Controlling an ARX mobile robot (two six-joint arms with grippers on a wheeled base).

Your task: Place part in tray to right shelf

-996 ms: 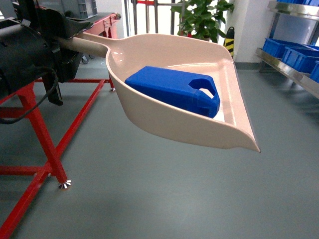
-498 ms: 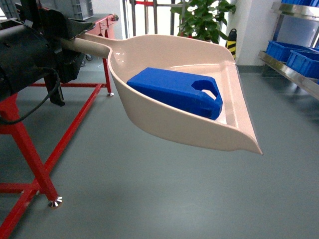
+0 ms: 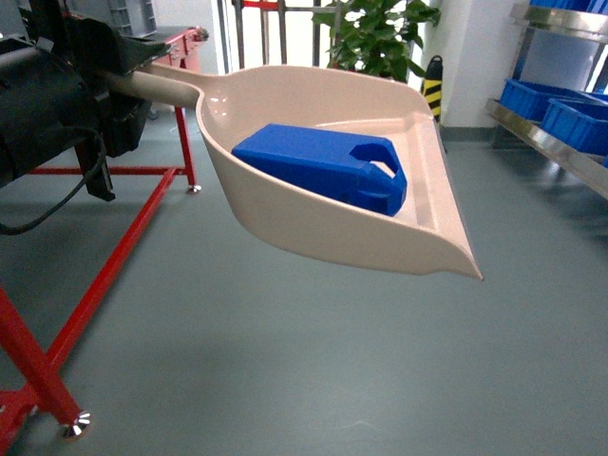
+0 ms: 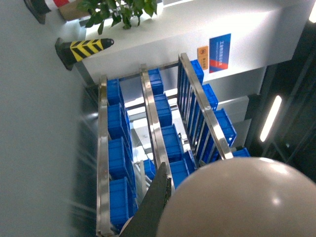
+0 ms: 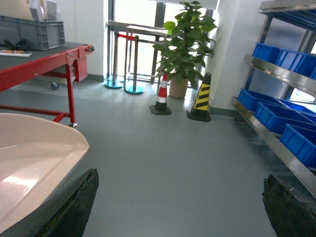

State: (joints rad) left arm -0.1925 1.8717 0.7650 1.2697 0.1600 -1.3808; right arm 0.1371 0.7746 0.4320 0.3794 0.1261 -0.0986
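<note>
My left pincer [image 3: 119,81] pinched the tray [image 3: 313,237] handle; part [image 3: 318,166] lay inside. Right pincer [image 5: 180,207] spread, w/ shelf [image 3: 560,147] at right.

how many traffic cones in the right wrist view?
2. A red-and-white striped cone stands left of the potted plant's pot; a black-and-yellow striped cone stands to its right, near the steel shelf. Others may be hidden.

Left arm [image 3: 57,95] raised at upper left, right pincer [image 5: 180,207] fingers spread apart
</note>
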